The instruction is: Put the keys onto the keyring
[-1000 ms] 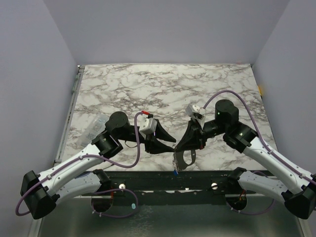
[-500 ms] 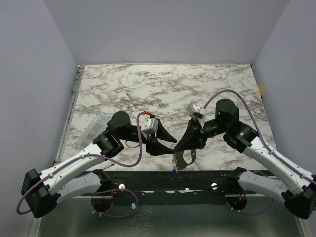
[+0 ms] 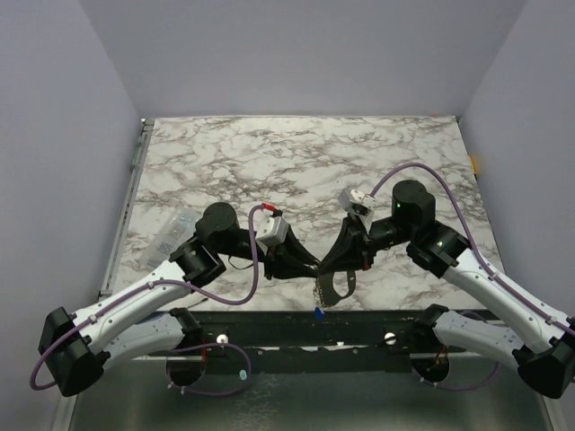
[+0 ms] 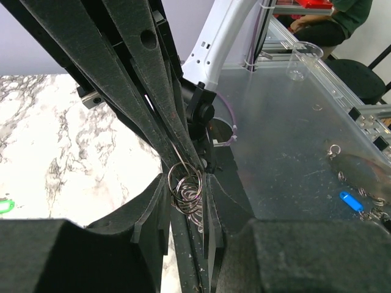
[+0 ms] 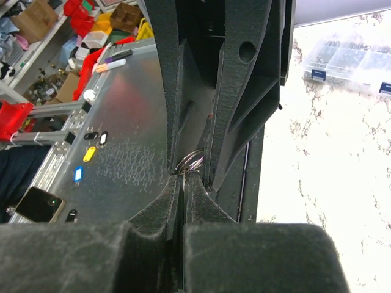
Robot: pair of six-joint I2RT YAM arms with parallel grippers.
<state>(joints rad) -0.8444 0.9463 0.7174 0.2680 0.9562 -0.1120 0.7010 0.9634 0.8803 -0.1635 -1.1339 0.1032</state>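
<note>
1. We see the keyring [image 4: 185, 186], a bunch of thin wire loops, held in the air high above the near edge of the table [image 3: 296, 153]. The two grippers meet there tip to tip.
2. The right gripper [image 3: 329, 264] has its fingers pressed together on the keyring. From its own wrist only a sliver of wire shows at the pinch.
3. The left gripper [image 3: 304, 265] faces it from the opposite side. Its fingers [image 4: 153, 210] stand narrow, one on each side of the loops. We cannot tell whether they press the wire or merely flank it.
4. The beaded chain [image 3: 319, 292] hangs from the keyring and ends in the air, well above the table. The blue key [image 3: 318, 312] shows just under the chain's lower end, also in the air, only in line with the near edge as seen from above. We cannot tell whether it is attached.
5. From above, both sets of black fingers cover the loops entirely, and only the chain and the blue key are plain.
6. A green sliver [image 4: 5, 206] lies on the marble back from the near edge, cut off by the frame. We cannot tell whether it is the green key.
7. A clear plastic case [image 3: 171, 232] with blue marks lies well back from the near edge, toward the table's left side, beside the left arm.
8. Past the near edge, a metal sheet [image 5: 122, 122] carries small coloured tags [image 5: 90, 152].
</note>
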